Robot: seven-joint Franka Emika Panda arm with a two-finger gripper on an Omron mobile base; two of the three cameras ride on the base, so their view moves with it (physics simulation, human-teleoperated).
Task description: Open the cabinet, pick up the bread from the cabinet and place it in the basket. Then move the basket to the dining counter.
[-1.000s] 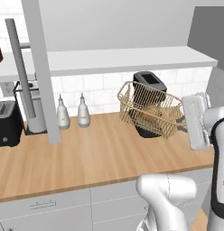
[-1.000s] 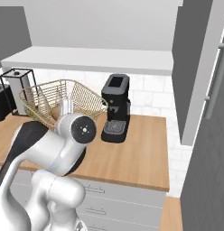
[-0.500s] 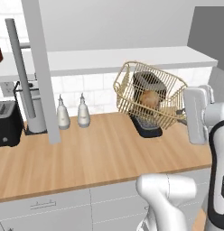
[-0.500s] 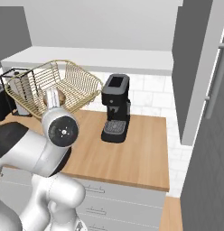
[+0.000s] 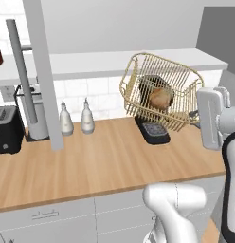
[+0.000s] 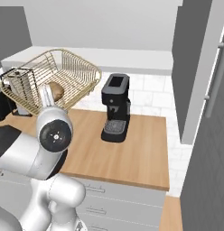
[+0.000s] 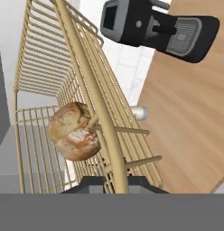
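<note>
One golden bun, the bread, lies inside the basket, which hangs tilted in the air above the wooden worktop. The gripper pinches the basket's rim wire between its fingers at six o'clock in the hand view. The black coffee machine stands at three o'clock of the basket in the right base view.

base views: behind arm, both show basket | hand view: close on it

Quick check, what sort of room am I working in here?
A kitchen, by the look of it: wooden worktop backed by white tiles, a black coffee machine, and a toaster at the far end.
</note>
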